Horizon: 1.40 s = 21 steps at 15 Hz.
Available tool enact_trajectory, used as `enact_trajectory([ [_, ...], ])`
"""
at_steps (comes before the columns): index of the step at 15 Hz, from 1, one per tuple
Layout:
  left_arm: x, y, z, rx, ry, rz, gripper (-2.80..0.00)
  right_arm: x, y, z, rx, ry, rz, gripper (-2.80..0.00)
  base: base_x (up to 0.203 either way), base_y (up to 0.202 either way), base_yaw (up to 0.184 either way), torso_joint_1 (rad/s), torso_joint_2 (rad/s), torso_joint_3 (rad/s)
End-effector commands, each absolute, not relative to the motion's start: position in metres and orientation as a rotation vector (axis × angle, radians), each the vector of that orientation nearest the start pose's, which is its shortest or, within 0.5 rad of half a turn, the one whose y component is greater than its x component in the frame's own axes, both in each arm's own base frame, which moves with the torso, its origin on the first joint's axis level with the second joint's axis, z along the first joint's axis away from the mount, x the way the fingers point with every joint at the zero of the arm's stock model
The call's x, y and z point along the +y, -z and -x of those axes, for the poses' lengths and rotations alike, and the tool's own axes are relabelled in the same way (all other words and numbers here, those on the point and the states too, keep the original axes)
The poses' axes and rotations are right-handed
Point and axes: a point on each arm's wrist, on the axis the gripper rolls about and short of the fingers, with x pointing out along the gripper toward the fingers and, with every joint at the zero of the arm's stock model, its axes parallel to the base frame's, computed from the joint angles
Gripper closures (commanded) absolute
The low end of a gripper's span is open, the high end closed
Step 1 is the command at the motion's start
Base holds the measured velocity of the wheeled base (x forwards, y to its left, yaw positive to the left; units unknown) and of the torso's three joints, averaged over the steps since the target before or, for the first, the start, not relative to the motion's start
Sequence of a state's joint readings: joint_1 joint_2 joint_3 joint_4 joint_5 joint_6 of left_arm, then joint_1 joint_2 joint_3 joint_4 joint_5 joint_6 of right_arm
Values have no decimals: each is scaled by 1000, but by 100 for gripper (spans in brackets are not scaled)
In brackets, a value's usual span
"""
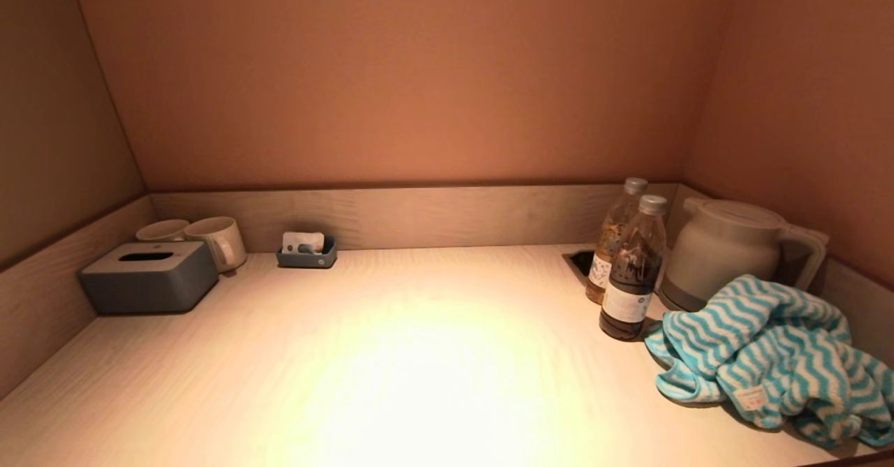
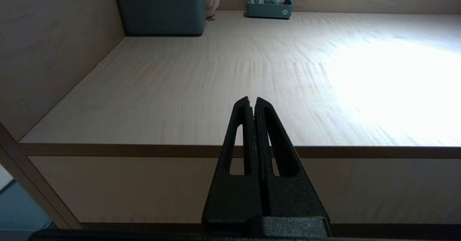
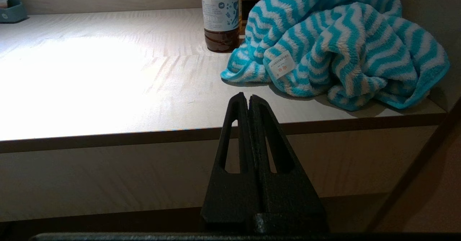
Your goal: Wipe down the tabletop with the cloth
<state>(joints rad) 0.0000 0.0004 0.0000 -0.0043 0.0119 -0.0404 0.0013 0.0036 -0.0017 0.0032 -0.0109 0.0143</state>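
Note:
A crumpled blue-and-white zigzag cloth [image 1: 775,359] lies at the right front corner of the pale wooden tabletop [image 1: 419,355]; it also shows in the right wrist view [image 3: 335,50], with a white label. My right gripper [image 3: 249,97] is shut and empty, held in front of and below the table's front edge, short of the cloth. My left gripper [image 2: 252,100] is shut and empty, in front of the table's front edge on the left side. Neither arm shows in the head view.
Two bottles of dark liquid [image 1: 632,271] and a white kettle [image 1: 726,254] stand behind the cloth. A grey tissue box [image 1: 150,276], two mugs [image 1: 216,241] and a small tray of sachets [image 1: 306,252] are at the back left. Walls enclose three sides.

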Motion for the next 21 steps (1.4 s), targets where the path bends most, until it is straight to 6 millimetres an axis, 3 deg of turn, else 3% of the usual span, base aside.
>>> enact_trajectory([
  [1,0,-76,23,-5,-12,41,0,0,-76,23,5,9,-14,0,0,0,0,0,0,0],
  [21,0,-76,23,-5,-12,41,0,0,-76,23,5,9,-14,0,0,0,0,0,0,0],
])
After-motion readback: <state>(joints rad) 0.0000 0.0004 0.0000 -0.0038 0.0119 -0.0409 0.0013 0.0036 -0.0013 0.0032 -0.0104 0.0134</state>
